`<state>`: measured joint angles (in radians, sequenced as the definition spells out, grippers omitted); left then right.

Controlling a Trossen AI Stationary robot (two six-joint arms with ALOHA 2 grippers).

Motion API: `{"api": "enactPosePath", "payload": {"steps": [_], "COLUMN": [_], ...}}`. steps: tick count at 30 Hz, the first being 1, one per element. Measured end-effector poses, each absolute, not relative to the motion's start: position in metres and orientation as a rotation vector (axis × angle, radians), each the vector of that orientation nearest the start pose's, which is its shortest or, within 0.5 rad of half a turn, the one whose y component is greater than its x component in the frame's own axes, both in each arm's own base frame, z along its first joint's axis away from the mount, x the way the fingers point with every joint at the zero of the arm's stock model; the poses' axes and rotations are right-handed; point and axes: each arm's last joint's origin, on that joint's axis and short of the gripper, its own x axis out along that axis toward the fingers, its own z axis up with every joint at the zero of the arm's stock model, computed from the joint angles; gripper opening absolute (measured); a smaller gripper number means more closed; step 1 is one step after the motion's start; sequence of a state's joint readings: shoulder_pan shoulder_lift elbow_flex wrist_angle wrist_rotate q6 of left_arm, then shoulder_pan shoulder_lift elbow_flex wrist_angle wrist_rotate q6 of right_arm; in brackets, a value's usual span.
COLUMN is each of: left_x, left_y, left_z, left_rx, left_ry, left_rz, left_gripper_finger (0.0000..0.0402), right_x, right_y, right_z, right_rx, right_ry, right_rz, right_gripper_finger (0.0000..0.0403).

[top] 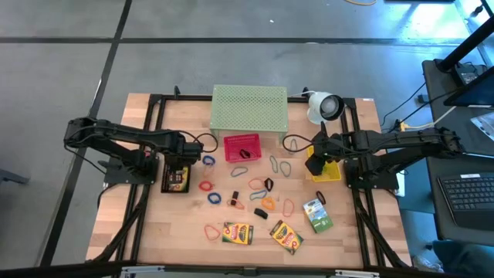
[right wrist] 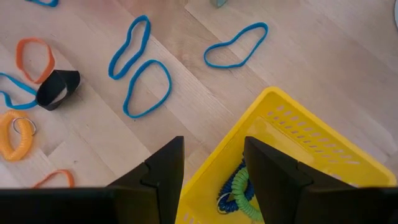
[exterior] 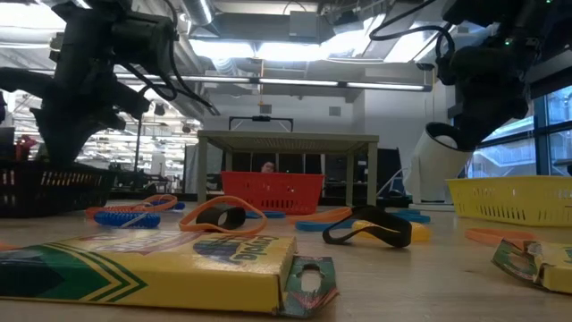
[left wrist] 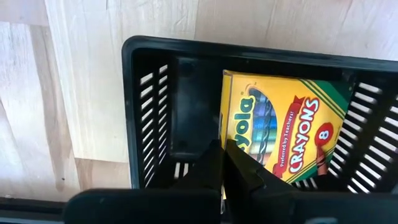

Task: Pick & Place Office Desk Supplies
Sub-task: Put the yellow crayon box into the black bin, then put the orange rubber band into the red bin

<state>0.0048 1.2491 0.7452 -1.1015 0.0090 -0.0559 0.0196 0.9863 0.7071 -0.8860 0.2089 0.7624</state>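
Sorting underway: left hand (left wrist: 224, 163) pressed together over black bin (left wrist: 155, 93) with crayon box (left wrist: 283, 127), near desk's left edge; right hand (right wrist: 211, 165) spread above yellow bin (right wrist: 292, 134) holding coil; next, fetch loose bands (right wrist: 147, 88) mid-desk

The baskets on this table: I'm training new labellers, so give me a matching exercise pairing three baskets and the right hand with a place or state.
Things:
1. black basket
2. yellow basket
3. red basket
4. right hand

Places or states:
A. open above the yellow basket's rim
B. in front of the green stand, mid-table
C. holds a crayon box, under the left hand
D. holds a green and blue coil

Pairs: 1-C, 2-D, 3-B, 4-A
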Motion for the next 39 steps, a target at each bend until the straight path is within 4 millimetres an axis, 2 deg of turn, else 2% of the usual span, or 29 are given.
{"api": "enactPosePath", "payload": {"steps": [12,19,24,28,30,33,36,39], "left_x": [0.177,0.181,0.184,0.184,0.189,0.202,0.216,0.228], "left_y": [0.0,-0.001,-0.001,0.001,0.003,0.008,0.011,0.01], "left_z": [0.192,0.204,0.214,0.231,0.241,0.253,0.257,0.257], "left_rx": [-0.071,-0.041,-0.025,-0.028,-0.076,-0.25,-0.498,-0.644], "left_ry": [1.606,1.593,1.583,1.601,1.559,1.428,1.261,1.147], "left_rz": [0.01,-0.084,-0.078,-0.028,0.016,0.126,0.266,0.365], "left_gripper_finger": [0.0012,0.009,0.0146,0.0174,0.0182,0.0186,0.0186,0.0182], "right_x": [0.164,0.164,0.164,0.164,0.164,0.164,0.165,0.165], "right_y": [-0.003,-0.003,-0.003,-0.003,-0.003,-0.003,-0.003,-0.003], "right_z": [0.226,0.225,0.226,0.226,0.226,0.226,0.226,0.226], "right_rx": [0.539,0.536,0.536,0.536,0.534,0.533,0.549,0.566], "right_ry": [1.028,1.029,1.029,1.028,1.027,1.024,1.016,1.011], "right_rz": [-0.594,-0.593,-0.593,-0.593,-0.596,-0.599,-0.608,-0.619], "right_gripper_finger": [0.0168,0.0168,0.0168,0.0168,0.0168,0.0168,0.0168,0.0168]}}
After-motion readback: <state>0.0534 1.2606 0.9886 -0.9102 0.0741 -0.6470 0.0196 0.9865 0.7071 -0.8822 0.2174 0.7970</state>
